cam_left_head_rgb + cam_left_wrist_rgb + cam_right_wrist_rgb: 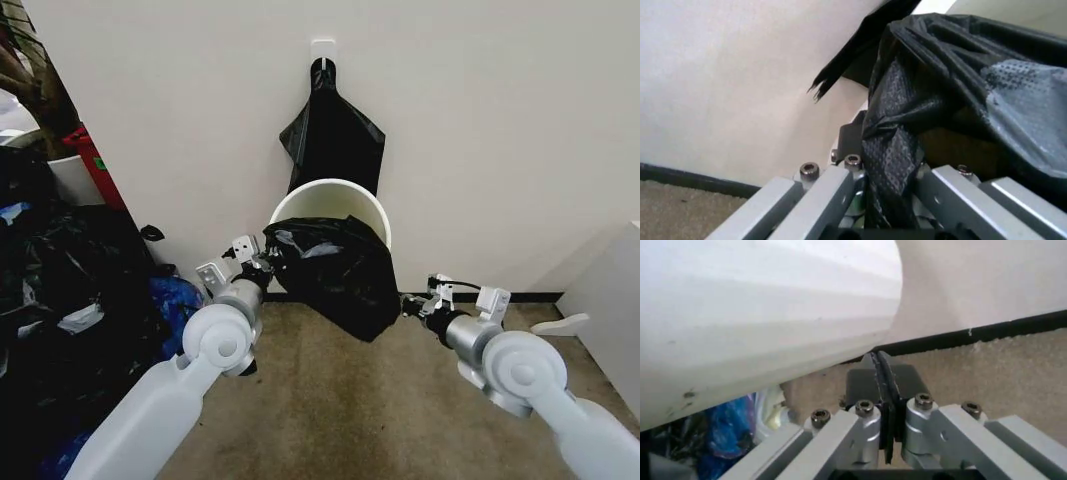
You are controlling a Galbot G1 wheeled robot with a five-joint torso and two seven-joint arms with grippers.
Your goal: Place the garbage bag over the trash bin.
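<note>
The left gripper (262, 262) is at the left side of the trash bin (335, 205), just below its rim, and it is clamped on the garbage bag (335, 270). In the left wrist view a gathered fold of the bag (890, 165) goes down between the two fingers (848, 137) of this gripper, and the black plastic spreads out from there over the side of the bin.

The right gripper (408, 306) is lower, at the right side of the bin, well above the floor, close to the hanging corner of the bag. In the right wrist view its two black fingers (870, 377) are pressed flat together and nothing is seen between them; the white wall of the bin (760, 315) is just beside them.

The bag hangs over the front of the bin's rim and falls down the front, with its lowest corner well above the carpet (350, 410). The back part of the rim is bare and the mouth of the bin is open to see.

The bin is held up off the carpet against a white wall (500, 120). Above it, flat black bags (333, 135) hang from a white hook (323, 48). At the robot's left there is a heap of black sacks (60, 300) and a red container (98, 165).
</note>
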